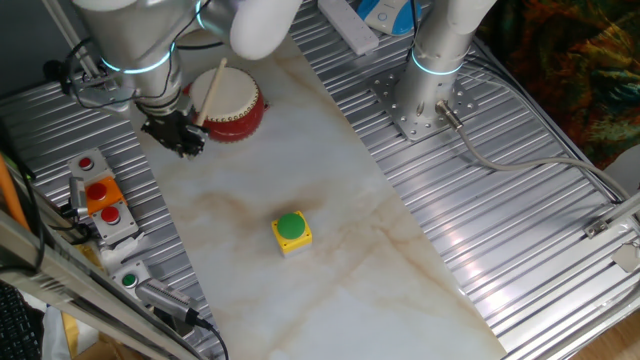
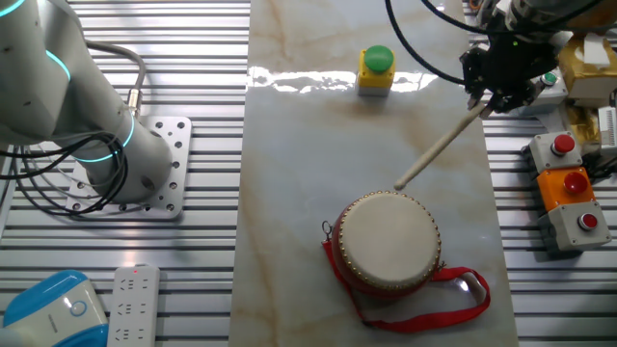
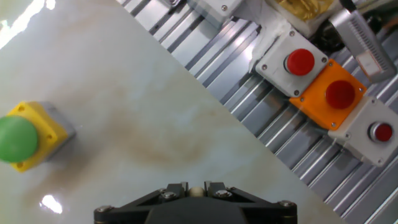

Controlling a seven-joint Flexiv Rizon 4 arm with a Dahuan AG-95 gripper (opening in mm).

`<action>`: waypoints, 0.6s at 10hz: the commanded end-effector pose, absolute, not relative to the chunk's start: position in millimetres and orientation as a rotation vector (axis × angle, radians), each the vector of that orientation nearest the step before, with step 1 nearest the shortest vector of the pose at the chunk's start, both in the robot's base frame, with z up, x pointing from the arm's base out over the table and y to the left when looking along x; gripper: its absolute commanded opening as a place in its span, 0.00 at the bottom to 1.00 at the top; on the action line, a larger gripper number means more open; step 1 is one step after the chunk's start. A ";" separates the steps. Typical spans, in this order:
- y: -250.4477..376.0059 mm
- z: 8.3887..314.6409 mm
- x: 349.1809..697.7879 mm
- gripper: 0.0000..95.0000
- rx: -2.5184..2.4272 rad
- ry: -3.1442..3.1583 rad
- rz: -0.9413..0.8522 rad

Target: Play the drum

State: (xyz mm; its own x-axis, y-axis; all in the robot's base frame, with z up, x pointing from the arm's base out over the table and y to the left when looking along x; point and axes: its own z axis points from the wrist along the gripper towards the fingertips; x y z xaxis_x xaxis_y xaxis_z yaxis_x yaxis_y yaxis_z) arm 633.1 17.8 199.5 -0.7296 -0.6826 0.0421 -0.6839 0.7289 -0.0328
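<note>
A drumstick [image 2: 439,145] was clenched in the gripper [image 2: 503,82], its tip raised beyond the drum [image 2: 388,243]; striking seemingly remained undone.

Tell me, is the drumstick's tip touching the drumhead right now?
Cannot tell. In the other fixed view the drumstick, held by the gripper, ends right at the drum rim; neither contact nor gap shows plainly. One fixed view is no clearer.

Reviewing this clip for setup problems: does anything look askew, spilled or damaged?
Nothing stands out. The drum sits upright and intact, its strap loose on the marble; the gripper holds a drumstick slanted toward it.
</note>
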 end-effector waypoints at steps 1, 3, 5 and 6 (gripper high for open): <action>32.4 190.7 628.7 0.00 0.805 -2.991 0.028; 49.4 179.2 623.6 0.00 0.521 -3.064 -0.061; 58.2 163.7 622.2 0.00 0.377 -3.080 -0.073; 58.8 155.8 621.8 0.00 0.371 -3.080 -0.072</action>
